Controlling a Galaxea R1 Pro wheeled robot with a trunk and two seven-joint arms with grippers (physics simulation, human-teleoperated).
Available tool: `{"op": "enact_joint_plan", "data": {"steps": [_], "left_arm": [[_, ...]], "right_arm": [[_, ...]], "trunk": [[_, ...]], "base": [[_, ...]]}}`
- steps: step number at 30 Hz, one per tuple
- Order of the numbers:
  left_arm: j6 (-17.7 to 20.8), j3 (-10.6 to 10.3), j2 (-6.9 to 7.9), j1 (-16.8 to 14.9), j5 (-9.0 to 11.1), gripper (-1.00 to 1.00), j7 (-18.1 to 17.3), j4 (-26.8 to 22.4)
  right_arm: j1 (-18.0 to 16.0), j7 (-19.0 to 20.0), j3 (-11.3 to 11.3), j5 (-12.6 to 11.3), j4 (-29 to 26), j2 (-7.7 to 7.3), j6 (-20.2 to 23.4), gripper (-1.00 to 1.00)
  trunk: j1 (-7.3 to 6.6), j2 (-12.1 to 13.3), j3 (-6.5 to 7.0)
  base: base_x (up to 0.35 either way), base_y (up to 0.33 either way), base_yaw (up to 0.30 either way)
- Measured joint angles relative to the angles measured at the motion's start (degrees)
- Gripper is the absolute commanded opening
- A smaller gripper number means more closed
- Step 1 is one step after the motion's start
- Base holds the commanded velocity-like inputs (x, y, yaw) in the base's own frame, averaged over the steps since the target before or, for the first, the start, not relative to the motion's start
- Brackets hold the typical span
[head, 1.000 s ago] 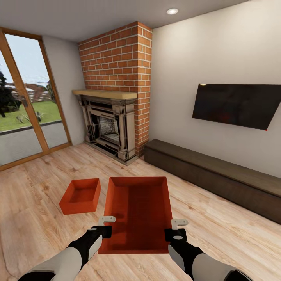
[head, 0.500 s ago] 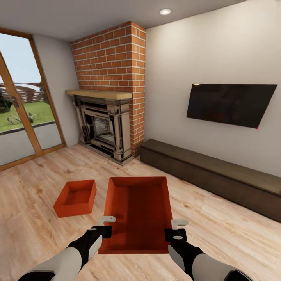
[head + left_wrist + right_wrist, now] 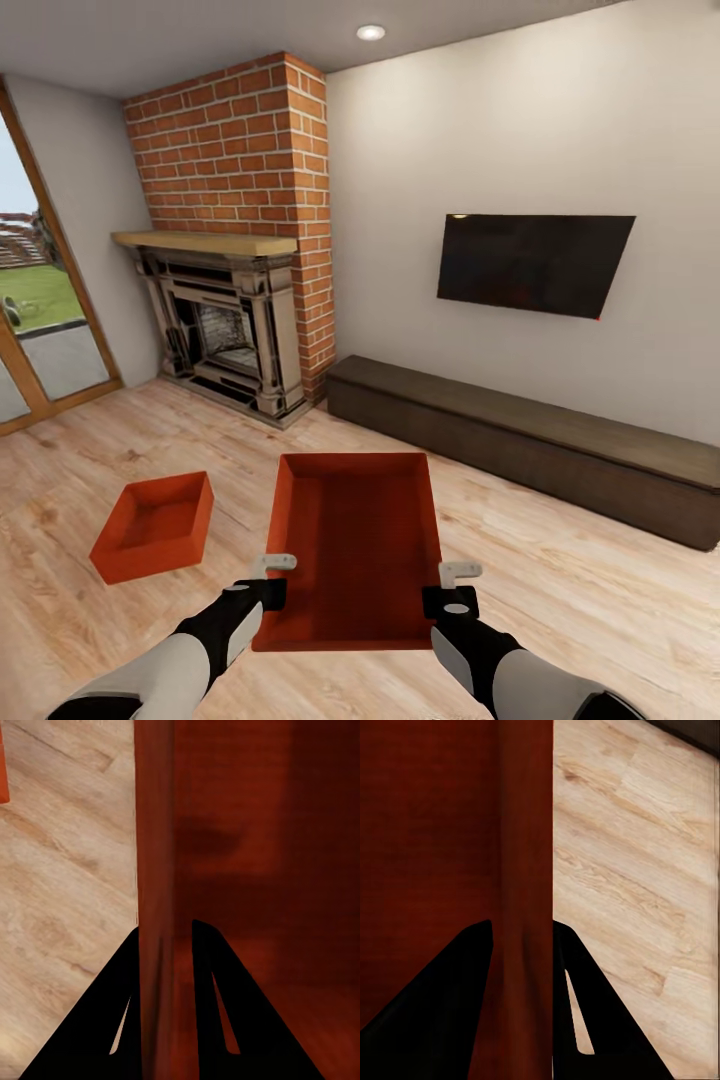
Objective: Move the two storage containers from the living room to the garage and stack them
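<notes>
Low in the frame's centre, one storage container (image 3: 355, 545) hangs level above the wood-plank floor (image 3: 560, 590), left gripper (image 3: 272, 577) and right gripper (image 3: 452, 586) each clamped astride a side wall to balance it for carrying, while its twin (image 3: 153, 526) sits lower left.

Both arms forward; fingers (image 3: 124, 1012) clamped

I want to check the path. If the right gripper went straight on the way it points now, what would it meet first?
The right gripper is shut on the held container's side wall, so it would only slide along that wall. Beyond it probably lies the wood floor; depth is unclear.
</notes>
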Motion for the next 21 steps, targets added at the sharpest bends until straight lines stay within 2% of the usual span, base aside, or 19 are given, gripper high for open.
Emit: {"op": "enact_joint_plan", "data": {"steps": [21], "left_arm": [[0.00, 0.00, 0.00, 0.01, -0.01, -1.00, 0.00, 0.00]], "right_arm": [[-0.04, 0.03, 0.04, -0.04, 0.15, 0.04, -0.06, -1.00]], "trunk": [[0.00, 0.00, 0.00]], "base": [[0.000, 0.000, -0.252]]}}
